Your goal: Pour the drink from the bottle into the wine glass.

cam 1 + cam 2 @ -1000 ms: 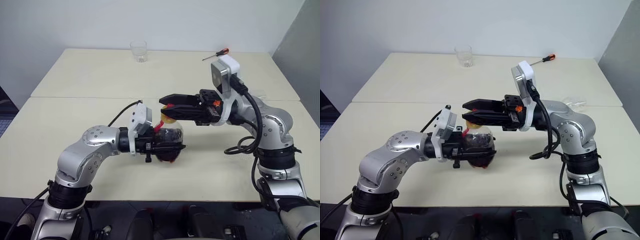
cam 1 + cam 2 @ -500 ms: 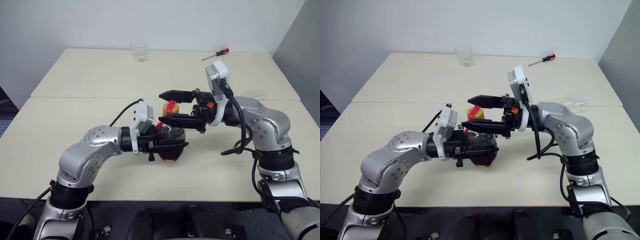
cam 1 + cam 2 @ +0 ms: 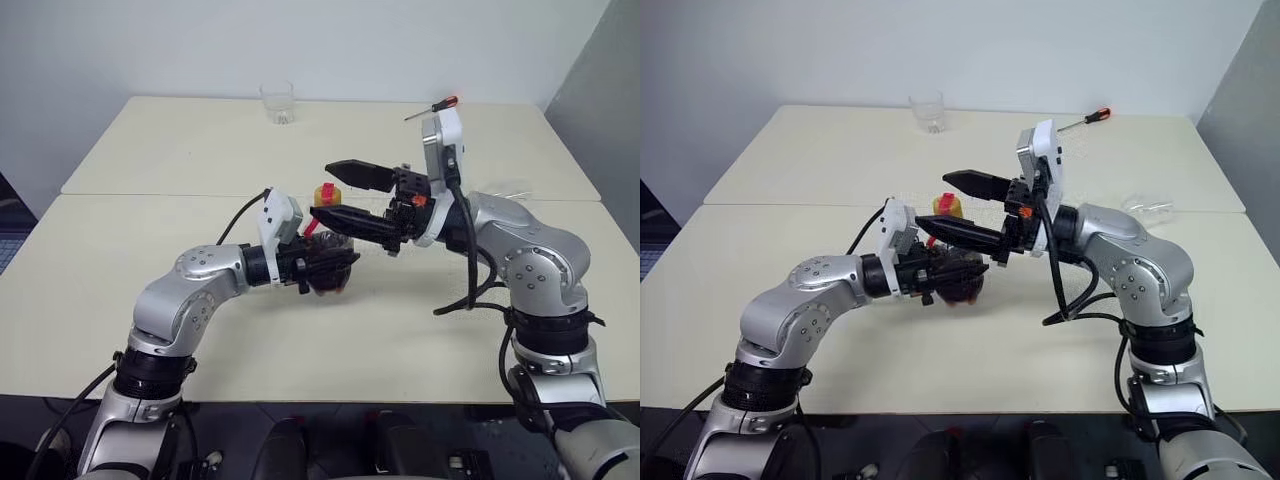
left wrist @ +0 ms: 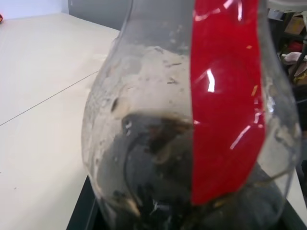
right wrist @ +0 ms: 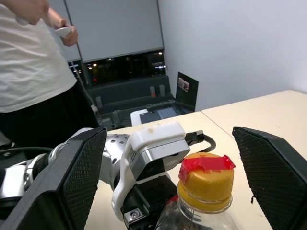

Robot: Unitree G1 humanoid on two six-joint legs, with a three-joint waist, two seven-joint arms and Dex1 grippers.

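My left gripper is shut on the round body of the bottle, holding it roughly upright low over the table. The dark drink fills the lower body, which looks close up in the left wrist view as the bottle with its red label strip. The yellow-and-red cap sits on the neck. My right gripper is open, one finger on either side of the cap without touching it. A clear glassy thing lies low behind my right arm; I cannot tell whether it is the wine glass.
A short clear tumbler stands at the far edge of the back table. A red-handled screwdriver lies at the back right. A person in a white shirt stands beyond the table's near edge in the right wrist view.
My right gripper has opened from its closed hold on the cap and turned; its fingers now stand apart around it. My left arm has carried the bottle a little farther from me.
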